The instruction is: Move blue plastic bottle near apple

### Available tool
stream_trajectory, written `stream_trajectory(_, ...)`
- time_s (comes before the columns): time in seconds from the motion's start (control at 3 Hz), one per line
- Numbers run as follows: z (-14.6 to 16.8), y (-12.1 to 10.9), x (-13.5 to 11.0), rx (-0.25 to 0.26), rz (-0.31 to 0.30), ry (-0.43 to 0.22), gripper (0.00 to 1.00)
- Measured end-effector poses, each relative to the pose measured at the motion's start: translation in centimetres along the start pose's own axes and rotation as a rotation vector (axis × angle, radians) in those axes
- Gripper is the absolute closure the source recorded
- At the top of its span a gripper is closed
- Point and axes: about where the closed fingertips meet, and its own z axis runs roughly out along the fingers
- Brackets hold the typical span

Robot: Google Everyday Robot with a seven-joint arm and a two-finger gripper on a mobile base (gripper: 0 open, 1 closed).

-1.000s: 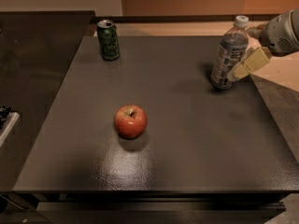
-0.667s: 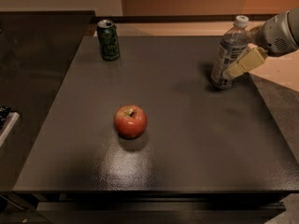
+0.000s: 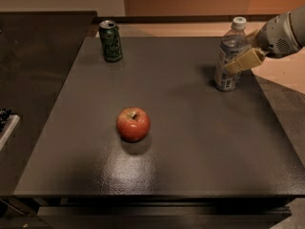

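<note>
The blue plastic bottle (image 3: 228, 61) stands upright at the back right of the dark table (image 3: 190, 142); it is clear, with a white cap and a blue-and-white label. My gripper (image 3: 237, 63) reaches in from the right edge and sits at the bottle's right side at label height, overlapping it. The apple (image 3: 133, 124), red with a yellowish top and a short stem, rests left of the table's middle, well apart from the bottle and to its front left.
A green drink can (image 3: 110, 41) stands upright at the table's back left corner. A darker counter (image 3: 33, 70) adjoins the table on the left. The table's right edge runs just beyond the bottle.
My gripper has moved a little left, from beside the bottle to overlapping its right side. The bottle's top has shifted a little left; the apple and can have not moved.
</note>
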Motion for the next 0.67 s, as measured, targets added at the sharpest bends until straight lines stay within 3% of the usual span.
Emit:
stream_trajectory(0.33,-0.4,1.5,-1.1,-0.034,-0.014,-0.028,0.85)
stream_trajectory(0.67,-1.0,4.4,-2.9,-0.093,-0.044,-0.063,1.0)
